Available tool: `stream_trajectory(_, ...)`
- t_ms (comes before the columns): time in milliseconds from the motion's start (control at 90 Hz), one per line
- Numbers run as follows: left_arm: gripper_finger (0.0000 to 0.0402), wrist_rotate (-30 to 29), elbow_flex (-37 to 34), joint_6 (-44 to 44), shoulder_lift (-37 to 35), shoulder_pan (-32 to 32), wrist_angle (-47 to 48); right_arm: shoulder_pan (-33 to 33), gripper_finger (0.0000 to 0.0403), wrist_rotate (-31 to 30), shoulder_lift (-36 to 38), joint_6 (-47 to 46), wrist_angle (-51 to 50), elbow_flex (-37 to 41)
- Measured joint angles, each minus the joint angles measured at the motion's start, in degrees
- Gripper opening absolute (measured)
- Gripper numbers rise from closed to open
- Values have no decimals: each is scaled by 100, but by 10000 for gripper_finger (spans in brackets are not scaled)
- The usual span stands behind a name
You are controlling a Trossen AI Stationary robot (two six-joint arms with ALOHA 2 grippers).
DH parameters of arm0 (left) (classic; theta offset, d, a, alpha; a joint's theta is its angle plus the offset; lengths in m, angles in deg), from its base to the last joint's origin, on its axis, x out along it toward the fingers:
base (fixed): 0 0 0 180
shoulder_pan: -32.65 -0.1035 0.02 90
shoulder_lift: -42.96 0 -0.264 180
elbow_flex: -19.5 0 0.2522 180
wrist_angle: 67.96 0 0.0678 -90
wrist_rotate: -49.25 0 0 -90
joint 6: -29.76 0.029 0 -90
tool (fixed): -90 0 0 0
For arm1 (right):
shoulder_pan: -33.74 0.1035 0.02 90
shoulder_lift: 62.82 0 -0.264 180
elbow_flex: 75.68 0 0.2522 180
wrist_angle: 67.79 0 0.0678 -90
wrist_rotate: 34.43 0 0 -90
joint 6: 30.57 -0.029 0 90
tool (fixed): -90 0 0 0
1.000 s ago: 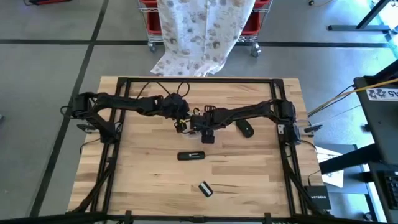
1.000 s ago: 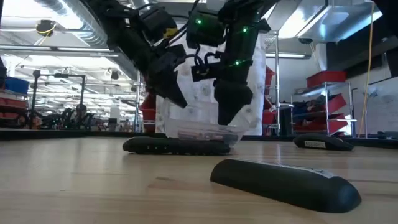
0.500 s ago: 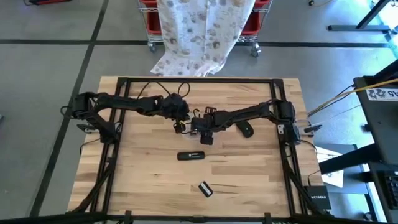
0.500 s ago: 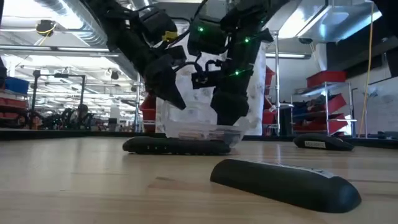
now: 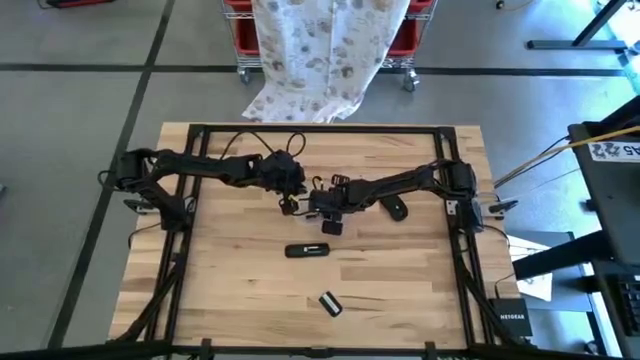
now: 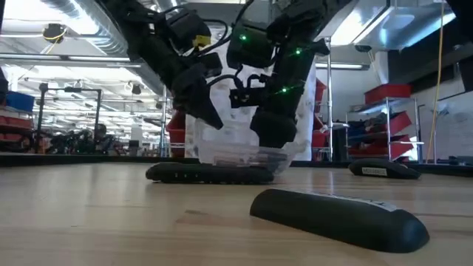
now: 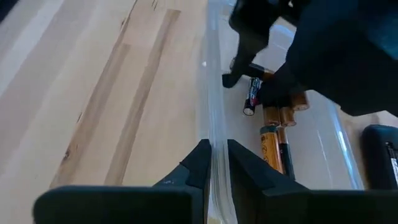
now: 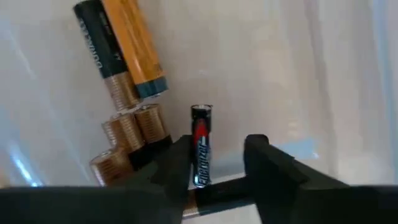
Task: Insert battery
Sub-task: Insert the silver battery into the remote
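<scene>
A clear plastic container stands mid-table and holds several batteries. My left gripper is shut on its side wall; in the high view it is at the container's left. My right gripper reaches down into the container and is open. A black-and-red battery lies between its fingers, close to one of them. The black remote lies flat nearer the front, and its loose cover lies nearer still. My left gripper pinches the container's thin clear side wall between its two fingers, one inside the container and one outside. The fingers slant down from the table's left. The container rests on the table. My right gripper: whether a finger touches the black-and-red battery, I cannot tell.
A dark rounded object lies on the table to the right of the container. The arms' black frame rails run along the table's sides. Bare wood lies at the front left and front right.
My right gripper has tipped and turned a little above the container, staying over the batteries. My left gripper and the container have kept still.
</scene>
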State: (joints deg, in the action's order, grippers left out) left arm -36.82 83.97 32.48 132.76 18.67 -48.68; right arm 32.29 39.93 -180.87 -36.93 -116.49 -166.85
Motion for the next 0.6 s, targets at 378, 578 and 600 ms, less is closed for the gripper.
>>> stream_trajectory(378,9,400,-3,6,-3,-60,171,2,9,290,-217,-152,290,1)
stream_trajectory(578,8,369,3,-45,-21,-59,302,0,4,325,-159,-408,464,27)
stream_trajectory(600,7,348,8,-65,-22,-59,341,0,4,331,-128,-420,470,32)
